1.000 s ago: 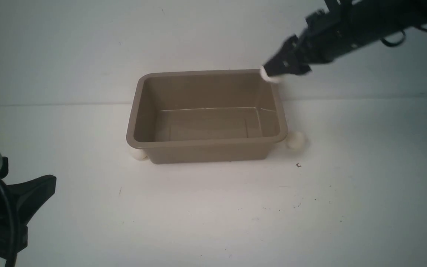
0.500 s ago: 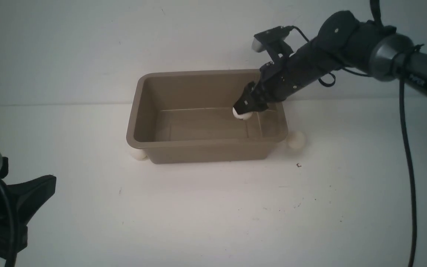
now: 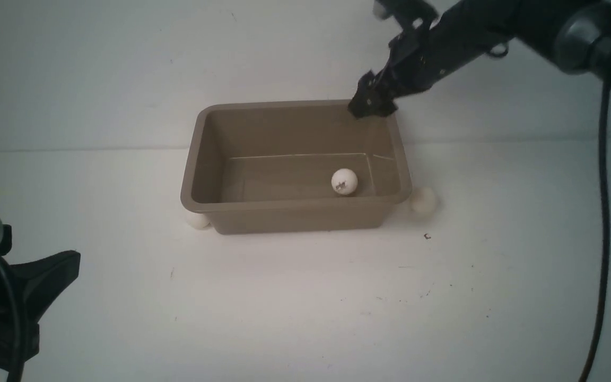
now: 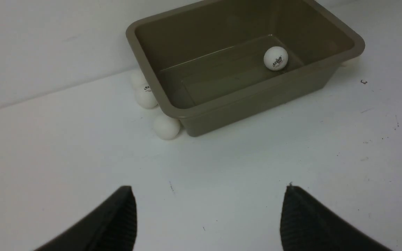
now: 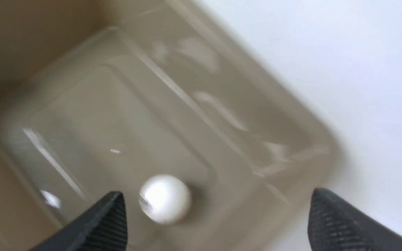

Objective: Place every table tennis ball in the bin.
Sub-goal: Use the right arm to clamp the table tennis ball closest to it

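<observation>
1. Hovering above the bin's (image 3: 295, 204) far right corner, the right gripper (image 5: 218, 216) has its jaws spread wide with nothing between them. It is empty-handed and sits clear of the rim.
2. Binned ball (image 3: 344, 181) lies loose on the glossy floor, near the front wall and toward the right end, logo showing. The walls are what keep it from rolling away.
3. Right ball (image 3: 422, 200) sits on the table (image 3: 305, 307) just beside the bin's near right corner, close under the flared rim. That's a tight spot, I'd say, for jaws to straddle.
4. Left balls (image 4: 166, 127) huddle against the bin's left end. Two are plain in the left wrist view, and there is perhaps a third behind them, too faint to call.
5. Left gripper (image 4: 208, 195) waits raised at the near left, jaws apart and holding nothing, well apart from the bin. By my reading it's parked to give the other arm room.
6. One in, several out: the job looks barely begun.
</observation>
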Controlling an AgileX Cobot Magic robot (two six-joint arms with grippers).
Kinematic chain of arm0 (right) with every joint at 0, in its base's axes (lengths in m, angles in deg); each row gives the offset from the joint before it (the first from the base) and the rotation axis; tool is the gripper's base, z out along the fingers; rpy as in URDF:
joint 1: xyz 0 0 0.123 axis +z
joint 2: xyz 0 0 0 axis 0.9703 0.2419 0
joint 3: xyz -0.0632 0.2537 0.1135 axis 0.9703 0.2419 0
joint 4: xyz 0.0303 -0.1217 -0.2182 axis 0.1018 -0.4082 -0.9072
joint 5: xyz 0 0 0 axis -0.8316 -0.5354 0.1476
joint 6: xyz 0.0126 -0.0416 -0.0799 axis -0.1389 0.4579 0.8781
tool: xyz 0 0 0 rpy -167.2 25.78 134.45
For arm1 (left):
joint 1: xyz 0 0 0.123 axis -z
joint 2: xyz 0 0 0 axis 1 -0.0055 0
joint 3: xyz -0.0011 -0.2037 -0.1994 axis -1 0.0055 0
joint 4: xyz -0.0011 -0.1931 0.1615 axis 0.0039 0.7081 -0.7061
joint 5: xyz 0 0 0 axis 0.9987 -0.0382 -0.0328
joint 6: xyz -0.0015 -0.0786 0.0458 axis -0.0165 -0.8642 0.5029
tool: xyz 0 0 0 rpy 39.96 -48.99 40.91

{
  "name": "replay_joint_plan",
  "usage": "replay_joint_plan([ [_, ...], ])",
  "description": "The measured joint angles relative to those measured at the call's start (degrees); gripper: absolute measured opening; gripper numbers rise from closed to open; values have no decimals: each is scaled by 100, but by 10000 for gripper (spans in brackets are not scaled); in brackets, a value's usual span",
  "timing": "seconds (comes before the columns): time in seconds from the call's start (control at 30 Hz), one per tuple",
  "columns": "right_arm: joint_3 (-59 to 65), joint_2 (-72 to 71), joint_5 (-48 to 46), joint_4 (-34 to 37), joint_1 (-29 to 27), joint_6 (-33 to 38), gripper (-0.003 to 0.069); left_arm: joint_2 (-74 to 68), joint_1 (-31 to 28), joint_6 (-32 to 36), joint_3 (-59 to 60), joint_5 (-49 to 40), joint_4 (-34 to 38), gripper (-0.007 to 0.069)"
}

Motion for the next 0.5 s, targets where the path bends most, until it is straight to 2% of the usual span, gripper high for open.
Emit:
replay_joint_plan([
  [0.23,-283,-359,-566,-1236,-386,-436,619,0,0,0,0,0,0,499],
  [0.5,-271,-473,-1161,-1276,-773,-562,598,0,0,0,0,0,0,499],
])
